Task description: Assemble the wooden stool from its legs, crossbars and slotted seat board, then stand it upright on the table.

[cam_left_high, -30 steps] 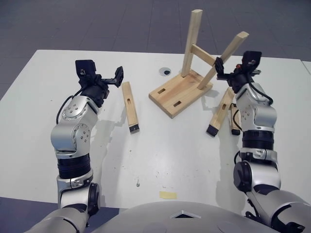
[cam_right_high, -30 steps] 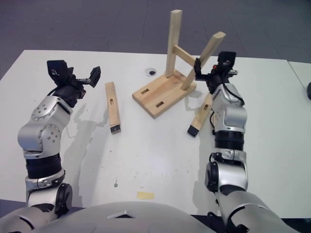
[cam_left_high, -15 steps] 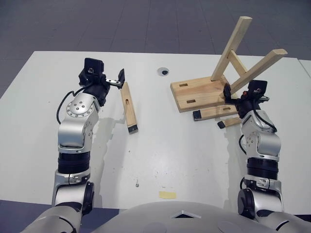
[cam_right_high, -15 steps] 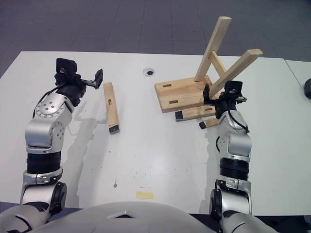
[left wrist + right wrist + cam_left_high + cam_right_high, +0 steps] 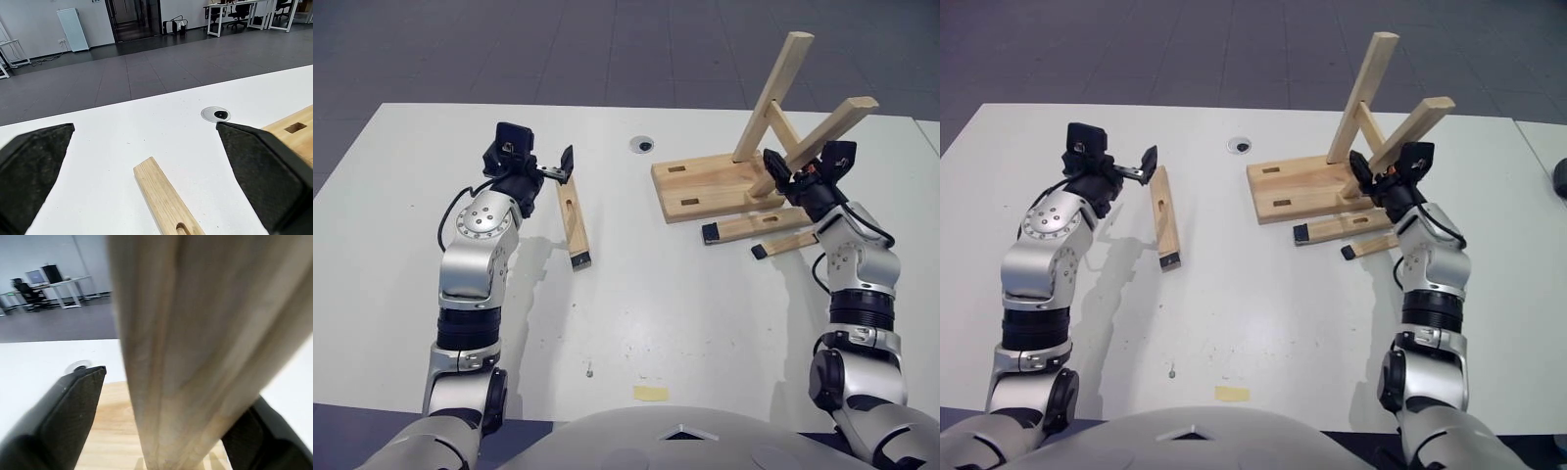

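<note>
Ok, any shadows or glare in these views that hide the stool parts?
Left eye view: even light, short soft shadows on the table, no glare; the loose leg reads plainly. Left wrist view: dark fingers of the left gripper flank that leg, unshaded. Right wrist view: the mounted leg stands close, hiding most of the seat board.

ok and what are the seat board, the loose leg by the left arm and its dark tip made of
Seat board: pale wood, apparently bare, with faint grain and no gloss. Loose leg: the same light wood, matte, with a slot cut in it. Its dark tip: black and matte, probably a rubber or plastic cap; the look cannot settle which.
</note>
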Robot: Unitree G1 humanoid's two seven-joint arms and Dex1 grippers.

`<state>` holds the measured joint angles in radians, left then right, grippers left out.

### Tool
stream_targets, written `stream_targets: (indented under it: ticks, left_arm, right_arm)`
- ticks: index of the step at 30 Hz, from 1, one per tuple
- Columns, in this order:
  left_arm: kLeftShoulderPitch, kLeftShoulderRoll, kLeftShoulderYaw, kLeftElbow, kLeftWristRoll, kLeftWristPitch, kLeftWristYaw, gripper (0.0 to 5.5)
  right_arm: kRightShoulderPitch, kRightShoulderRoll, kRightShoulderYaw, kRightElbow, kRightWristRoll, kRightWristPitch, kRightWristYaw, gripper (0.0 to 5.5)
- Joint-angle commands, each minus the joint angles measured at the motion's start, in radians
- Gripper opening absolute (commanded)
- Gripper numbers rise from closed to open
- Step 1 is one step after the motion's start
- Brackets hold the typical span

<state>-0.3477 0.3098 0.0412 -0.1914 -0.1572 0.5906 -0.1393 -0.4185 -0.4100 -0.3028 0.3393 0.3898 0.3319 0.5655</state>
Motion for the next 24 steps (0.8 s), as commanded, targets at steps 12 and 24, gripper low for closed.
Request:
stream_targets:
  ticks: [12, 24]
  left_arm:
    - [0.014, -0.014, 0.004, 0.008, 0.027, -0.005, -0.007, 5.4]
    - [0.014, -0.001, 0.01, 0.013, 0.032, 0.001, -0.027, 5.4]
  right_arm:
    - [-0.003, 0.013, 0.095, -0.041, -0.005, 0.04, 0.05, 2.09]
    - [-0.226, -0.229, 0.36, 0.218, -0.155, -0.171, 0.691, 2.08]
